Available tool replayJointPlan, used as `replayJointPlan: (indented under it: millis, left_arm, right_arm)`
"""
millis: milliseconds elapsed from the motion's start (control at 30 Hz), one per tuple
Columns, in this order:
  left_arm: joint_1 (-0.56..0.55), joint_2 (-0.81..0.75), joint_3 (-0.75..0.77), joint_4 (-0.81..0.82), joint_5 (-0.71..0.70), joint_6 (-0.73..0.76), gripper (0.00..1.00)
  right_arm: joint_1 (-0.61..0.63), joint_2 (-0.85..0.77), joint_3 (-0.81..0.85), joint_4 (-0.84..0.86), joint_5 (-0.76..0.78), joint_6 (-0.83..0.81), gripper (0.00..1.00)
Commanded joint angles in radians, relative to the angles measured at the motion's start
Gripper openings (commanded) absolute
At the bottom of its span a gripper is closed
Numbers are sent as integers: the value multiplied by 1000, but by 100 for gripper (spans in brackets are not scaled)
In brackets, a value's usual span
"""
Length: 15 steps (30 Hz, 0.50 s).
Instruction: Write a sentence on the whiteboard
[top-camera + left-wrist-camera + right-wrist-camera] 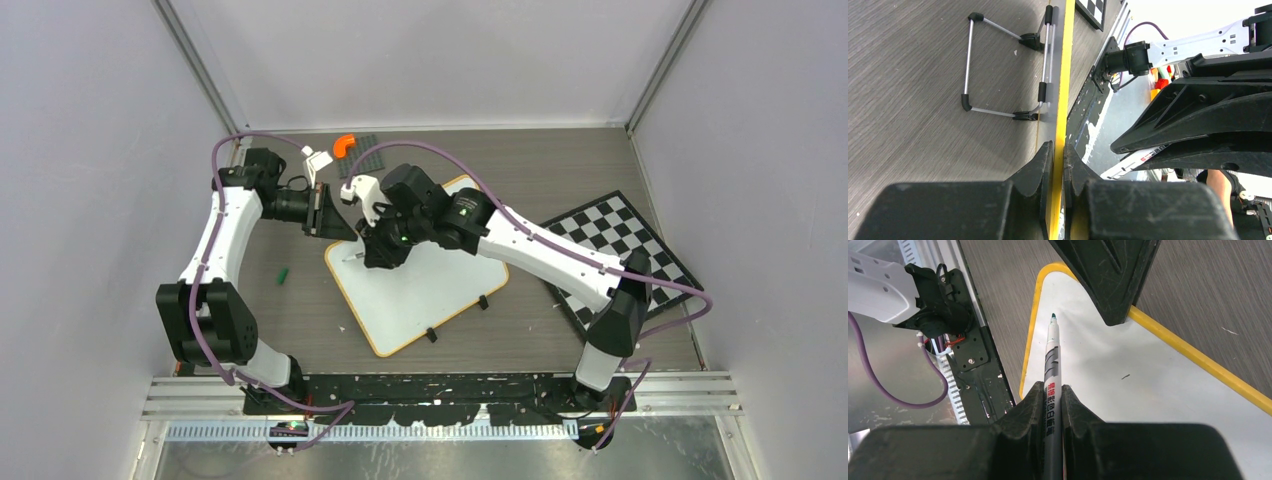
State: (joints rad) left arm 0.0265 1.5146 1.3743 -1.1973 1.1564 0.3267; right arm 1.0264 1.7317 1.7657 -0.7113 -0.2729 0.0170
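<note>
The whiteboard [425,290] lies slanted in mid-table, white with an orange-tan rim. No green sentence shows on it; only a tiny dark speck [1125,376]. My left gripper [333,216] is shut on the board's far-left rim, and the yellow edge [1062,90] is pinched between its jaws [1058,150]. My right gripper [375,248] is shut on a grey-white marker [1052,360]. The marker's green tip [1053,316] is at the white surface near the board's rounded left corner. The left gripper's black finger [1108,275] sits just beyond the tip.
A black-and-white checkerboard [615,255] lies at the right. A small green cap [283,274] lies left of the board. An orange piece [344,143] and a dark grey grid piece [318,160] lie at the back. The board's wire stand [968,65] rests on the table.
</note>
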Motion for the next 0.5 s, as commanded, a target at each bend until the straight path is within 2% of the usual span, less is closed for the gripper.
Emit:
replayJointPlan:
  millis: [0,467]
  left_arm:
    - [-2,-19,22,-11,3,7,0]
    - [-2,-24,18,-9,0,6,0]
  right_arm:
    - [8,7,56,32,12,-5,0]
    - [7,29,69,36,29,-12,0]
